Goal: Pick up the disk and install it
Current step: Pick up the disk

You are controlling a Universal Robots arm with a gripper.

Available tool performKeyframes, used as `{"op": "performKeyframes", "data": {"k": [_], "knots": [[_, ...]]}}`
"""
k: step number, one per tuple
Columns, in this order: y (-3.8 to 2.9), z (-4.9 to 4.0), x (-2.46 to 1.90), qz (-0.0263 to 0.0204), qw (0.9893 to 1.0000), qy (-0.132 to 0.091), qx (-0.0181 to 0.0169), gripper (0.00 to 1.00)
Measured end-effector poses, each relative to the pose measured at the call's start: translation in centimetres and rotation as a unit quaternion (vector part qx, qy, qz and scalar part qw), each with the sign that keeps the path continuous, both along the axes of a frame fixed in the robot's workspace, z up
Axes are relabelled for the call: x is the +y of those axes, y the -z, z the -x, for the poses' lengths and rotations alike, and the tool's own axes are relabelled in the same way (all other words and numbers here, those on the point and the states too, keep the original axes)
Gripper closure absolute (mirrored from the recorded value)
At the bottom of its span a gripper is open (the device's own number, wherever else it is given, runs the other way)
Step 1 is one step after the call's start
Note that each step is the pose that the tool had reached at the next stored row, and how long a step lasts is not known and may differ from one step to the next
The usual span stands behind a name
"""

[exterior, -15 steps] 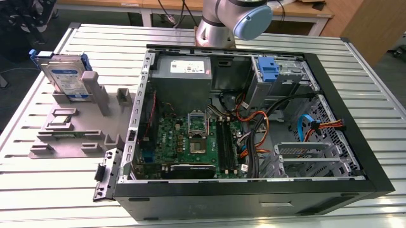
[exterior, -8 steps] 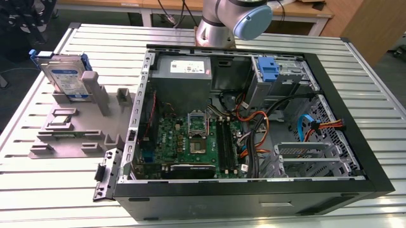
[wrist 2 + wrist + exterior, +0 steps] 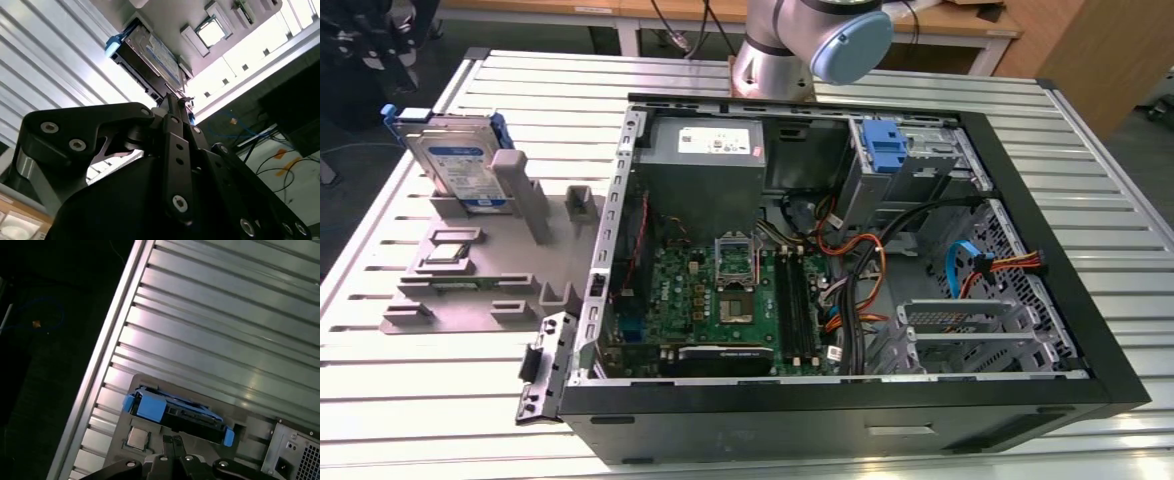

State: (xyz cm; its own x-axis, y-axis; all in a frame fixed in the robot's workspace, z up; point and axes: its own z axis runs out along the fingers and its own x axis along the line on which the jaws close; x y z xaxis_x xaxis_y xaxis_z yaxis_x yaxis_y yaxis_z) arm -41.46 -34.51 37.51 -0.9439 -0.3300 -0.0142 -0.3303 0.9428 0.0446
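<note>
Gripper (image 3: 172, 441) closed, fingertips together, nothing held, nothing touched. In the first wrist view it points down at the disk (image 3: 175, 410) from above, clear of it. Disk stands on its short edge in a slot of the grey fixture (image 3: 467, 290), with blue rails at both ends. Fixture sits near the tabletop (image 3: 400, 400) corner at the exterior view's upper left, just beside the open case (image 3: 854, 415). Arm (image 3: 807, 40) base stands at the tabletop edge behind the case.
</note>
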Motion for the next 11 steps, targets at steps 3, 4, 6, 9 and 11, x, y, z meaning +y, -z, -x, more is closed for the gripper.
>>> {"op": "performKeyframes", "data": {"k": [3, 4, 6, 9, 11], "knots": [[0.0, 0.0, 0.0, 0.0, 0.9996, -0.028, 0.0, 0.9], [0.0, 0.0, 0.0, 0.0, 0.9993, -0.037, 0.0, 0.9], [0.0, 0.0, 0.0, 0.0, 0.9985, -0.054, 0.0, 0.9], [0.01, 0.0, 0.0, 0.0, 0.9966, -0.082, 0.0, 0.9], [0.01, 0.0, 0.0, 0.0, 0.995, -0.1, 0.0, 0.9]]}}
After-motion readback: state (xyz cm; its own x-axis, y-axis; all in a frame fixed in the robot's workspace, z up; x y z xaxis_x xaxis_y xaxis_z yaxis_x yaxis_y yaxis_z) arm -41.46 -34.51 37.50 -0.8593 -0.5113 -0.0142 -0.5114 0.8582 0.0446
